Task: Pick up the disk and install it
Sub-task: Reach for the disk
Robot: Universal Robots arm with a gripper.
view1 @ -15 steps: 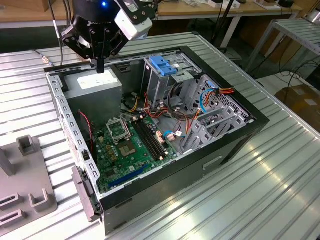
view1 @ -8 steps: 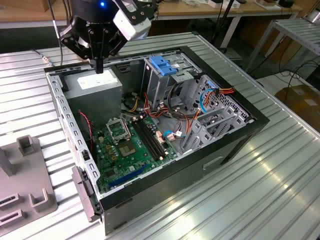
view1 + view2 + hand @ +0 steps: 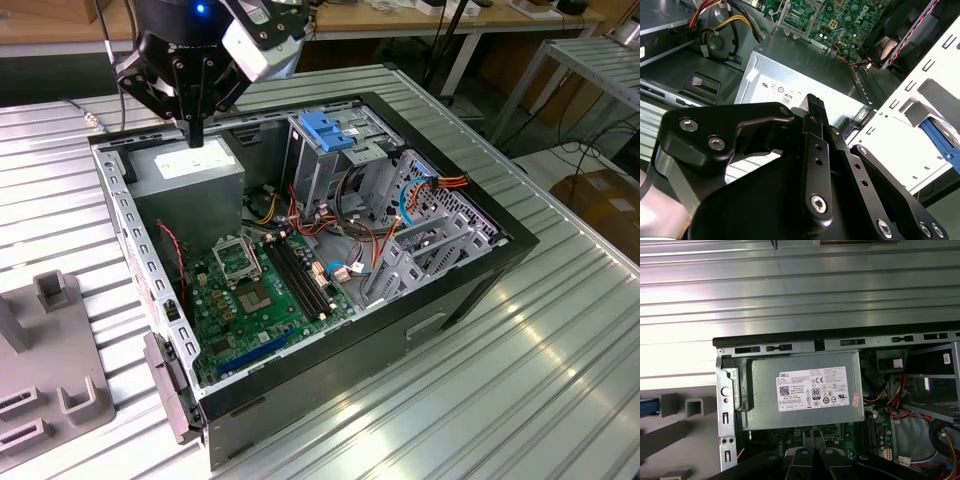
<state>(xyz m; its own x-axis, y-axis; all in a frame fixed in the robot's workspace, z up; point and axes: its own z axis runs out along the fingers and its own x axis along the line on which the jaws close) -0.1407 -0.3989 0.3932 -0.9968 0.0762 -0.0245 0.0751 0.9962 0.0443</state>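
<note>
Gripper point(image 3: 194, 138) fingers pressed together, nothing held, tip just above the power supply point(image 3: 190, 178). Ribbed metal table point(image 3: 520, 400) carries the open computer case point(image 3: 450, 320), with the power supply in one corner of it. Grey holder point(image 3: 50, 395) sits on the table beside the case. Disk point(image 3: 649, 407): only a blue edge visible in the first wrist view, at that holder, well apart from the gripper.
</note>
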